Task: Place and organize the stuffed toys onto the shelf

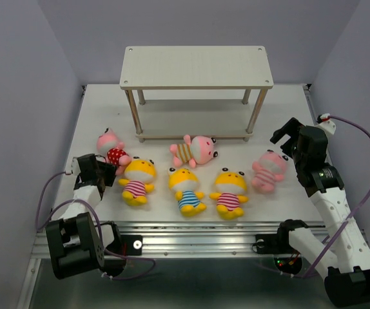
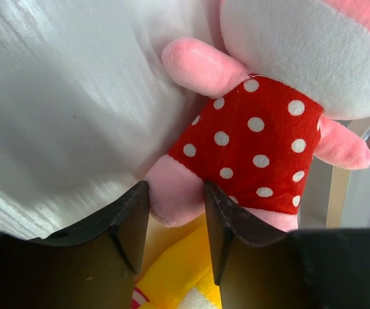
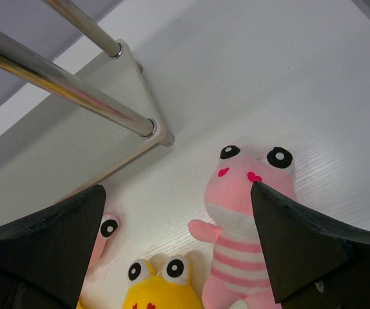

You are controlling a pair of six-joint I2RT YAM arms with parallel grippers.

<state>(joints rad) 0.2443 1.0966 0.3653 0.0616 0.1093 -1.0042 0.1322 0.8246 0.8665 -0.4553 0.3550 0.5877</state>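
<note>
The shelf (image 1: 196, 66) stands at the back, both boards bare. Six stuffed toys lie in front of it: a red-dotted pink one (image 1: 112, 149), a brown-striped pink one (image 1: 194, 150) on its side, a pink-striped pink one (image 1: 269, 170), and three yellow ones (image 1: 137, 180) (image 1: 186, 188) (image 1: 230, 192). My left gripper (image 1: 104, 172) is low on the table; in its wrist view the left gripper (image 2: 176, 193) is closing on a pink foot of the red-dotted toy (image 2: 249, 141). My right gripper (image 1: 287, 138) is open and empty, above the pink-striped toy (image 3: 249, 212).
Grey walls close in the table (image 1: 172, 116) on three sides. The shelf's metal leg and lower board (image 3: 107, 116) show at the top left of the right wrist view. A yellow toy (image 2: 178, 270) lies right under my left fingers.
</note>
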